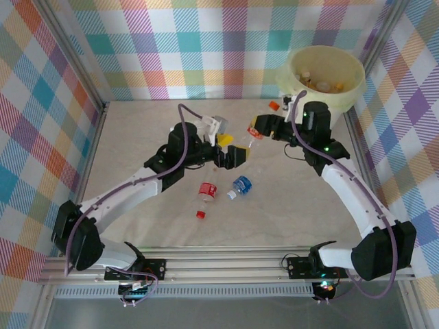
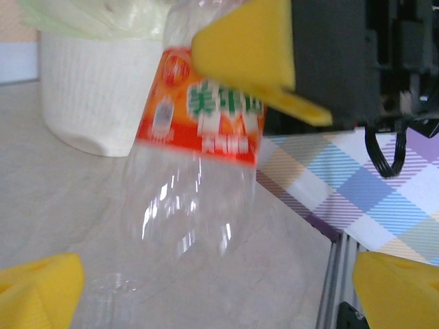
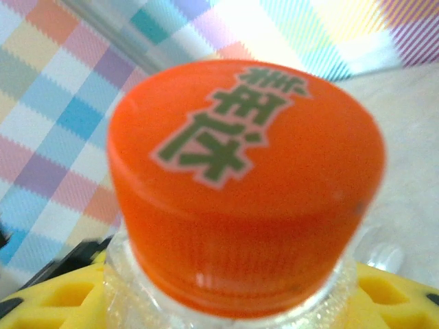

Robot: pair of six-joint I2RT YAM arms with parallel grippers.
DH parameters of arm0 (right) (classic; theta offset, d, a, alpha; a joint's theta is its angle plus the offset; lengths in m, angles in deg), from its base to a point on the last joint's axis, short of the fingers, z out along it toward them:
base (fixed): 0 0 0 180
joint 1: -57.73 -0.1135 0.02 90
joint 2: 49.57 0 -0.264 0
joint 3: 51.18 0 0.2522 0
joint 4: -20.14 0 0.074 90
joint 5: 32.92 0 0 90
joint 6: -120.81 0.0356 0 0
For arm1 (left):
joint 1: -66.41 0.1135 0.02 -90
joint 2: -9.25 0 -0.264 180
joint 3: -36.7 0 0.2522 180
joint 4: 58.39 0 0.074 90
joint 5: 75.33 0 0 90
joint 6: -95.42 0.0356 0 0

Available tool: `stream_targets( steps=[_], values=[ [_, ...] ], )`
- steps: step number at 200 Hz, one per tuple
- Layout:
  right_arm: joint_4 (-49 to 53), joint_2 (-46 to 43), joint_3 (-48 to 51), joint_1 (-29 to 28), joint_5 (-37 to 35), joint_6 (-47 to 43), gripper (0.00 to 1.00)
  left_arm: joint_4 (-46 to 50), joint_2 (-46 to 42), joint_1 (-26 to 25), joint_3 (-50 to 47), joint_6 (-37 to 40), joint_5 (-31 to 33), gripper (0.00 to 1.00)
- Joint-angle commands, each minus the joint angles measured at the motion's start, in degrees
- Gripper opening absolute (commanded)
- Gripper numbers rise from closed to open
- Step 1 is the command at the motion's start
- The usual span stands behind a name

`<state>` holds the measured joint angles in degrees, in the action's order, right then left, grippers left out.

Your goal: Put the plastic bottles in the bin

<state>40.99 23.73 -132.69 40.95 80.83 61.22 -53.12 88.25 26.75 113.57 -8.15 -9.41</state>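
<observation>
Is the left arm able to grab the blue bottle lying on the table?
Probably yes. The left gripper is open, the blue bottle lies close by on bare table, and the red-labelled bottle lies apart from it, so nothing seems to block the way.

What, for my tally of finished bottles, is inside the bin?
The bin holds a few bottles, with orange and white bits showing. Anything beneath them is covered, so the full count cannot be told.

Pale tabletop [image 1: 130, 137]; plaid walls [image 1: 206, 41] on three sides; metal rails [image 1: 226, 264] along near edge.
</observation>
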Motion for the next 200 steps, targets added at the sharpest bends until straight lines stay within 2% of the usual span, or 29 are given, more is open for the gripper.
stream_targets(
  steps=[1, 58, 111, 136, 168, 200],
  values=[
    [-2.80, 1.01, -3.59, 2.05, -7.03, -1.24, 0.45, 0.59, -4.40, -0.62, -2.79, 1.35, 7.08, 1.00],
    [-11.58, 6.50, -10.61, 7.79, -12.53, -0.42, 0.46, 3.75, -10.85, -0.68, -8.32, 0.24, 21.01, 1.00],
    [-18.10, 15.73, -20.01, 14.19, -20.05, 6.45, 0.47, 4.72, -15.79, -0.64, -13.24, -0.90, 27.21, 1.00],
    [-16.33, 20.97, -25.92, 16.03, -26.42, 10.13, 0.49, 5.53, -17.76, -0.59, -14.91, -1.29, 29.07, 1.00],
    [-13.14, 27.37, -33.19, 17.69, -32.69, 9.75, 0.50, 6.59, -20.48, -0.55, -17.02, -1.55, 31.74, 1.00],
    [-10.51, 33.52, -39.48, 19.61, -36.27, 9.66, 0.51, 7.26, -22.49, -0.42, -18.79, -2.01, 34.08, 1.00]
  ],
)
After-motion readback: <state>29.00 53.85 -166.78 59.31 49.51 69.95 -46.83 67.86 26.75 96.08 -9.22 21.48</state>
